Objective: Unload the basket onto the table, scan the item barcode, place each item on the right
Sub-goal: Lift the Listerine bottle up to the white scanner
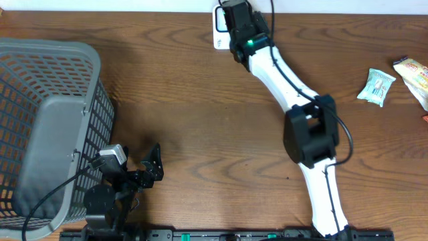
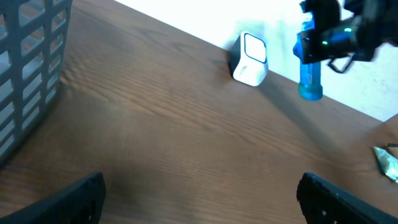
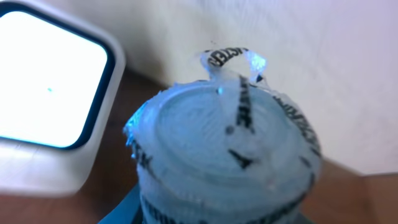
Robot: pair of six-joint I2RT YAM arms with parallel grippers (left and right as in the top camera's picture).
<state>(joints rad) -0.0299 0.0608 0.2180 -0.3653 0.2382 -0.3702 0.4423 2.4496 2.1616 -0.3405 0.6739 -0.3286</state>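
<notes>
Overhead: the right claw [image 1: 235,23] is at the worktop's far edge, just right of the white scanner [image 1: 218,33]. The left claw [image 1: 157,163] is spread wide by the basket [image 1: 47,120], well apart from both.

Left wrist: the right claw is clamped on a blue bottle [image 2: 309,68], long axis upright, near the scanner but not touching.

Right wrist: the bottle's cap [image 3: 227,155] is pale and film-wrapped with black print. No barcode is visible.

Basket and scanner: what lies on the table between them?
Nothing; only bare table lies between basket and scanner, shown in the left wrist view.

grey basket [image 1: 100,127], green snack pkt [image 1: 376,87], wood table [image 1: 187,120]
</notes>
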